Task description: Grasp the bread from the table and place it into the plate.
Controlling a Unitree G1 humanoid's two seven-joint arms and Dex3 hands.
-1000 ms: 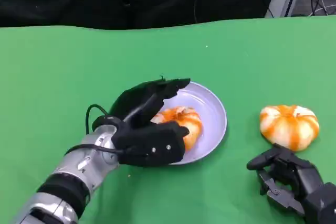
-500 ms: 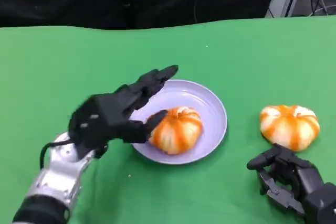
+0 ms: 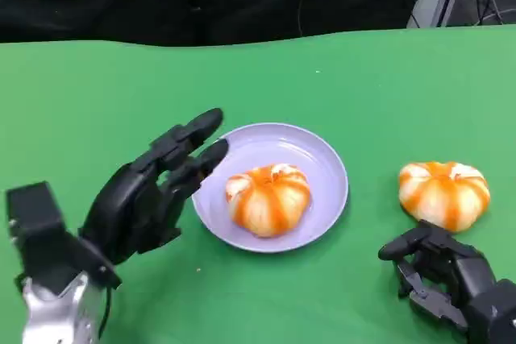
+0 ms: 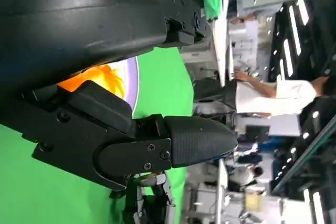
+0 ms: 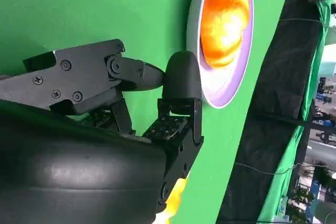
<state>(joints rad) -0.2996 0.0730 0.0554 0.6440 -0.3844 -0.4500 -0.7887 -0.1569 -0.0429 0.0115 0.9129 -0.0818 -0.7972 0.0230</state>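
- Green table (image 3: 72,94), spread wide under everything, dark backdrop beyond its far edge
- Left hand (image 3: 153,191), raised beside the plate's left rim, fingers apart and reaching toward the plate, holding nothing, clear of the bread
- Right hand (image 3: 443,271), low at the near right corner, just in front of the second bun; fingers loosely bent, nothing between them; no contact with the bun as far as can be judged
- Plate (image 3: 322,163), pale lilac, flat on the table at centre; seen also past the right hand's fingers (image 5: 181,80) in the right wrist view
- Bread (image 3: 268,197), round, white with orange stripes, lying inside the plate toward its near side, touching no hand
- Second bun (image 3: 445,192), same look, on bare table well right of the plate, not in any dish
- Person in a white top (image 4: 262,95), standing in the room beyond the table in the left wrist view
- Progress, as a judgement: one bread already set in the plate and released, so the placing looks done for that piece; left to do at most is drawing the left hand away, and possibly the second bun, if meant to follow
- Writing: no brand, label or readable text on plate, bread or hands; background signs too blurred to read
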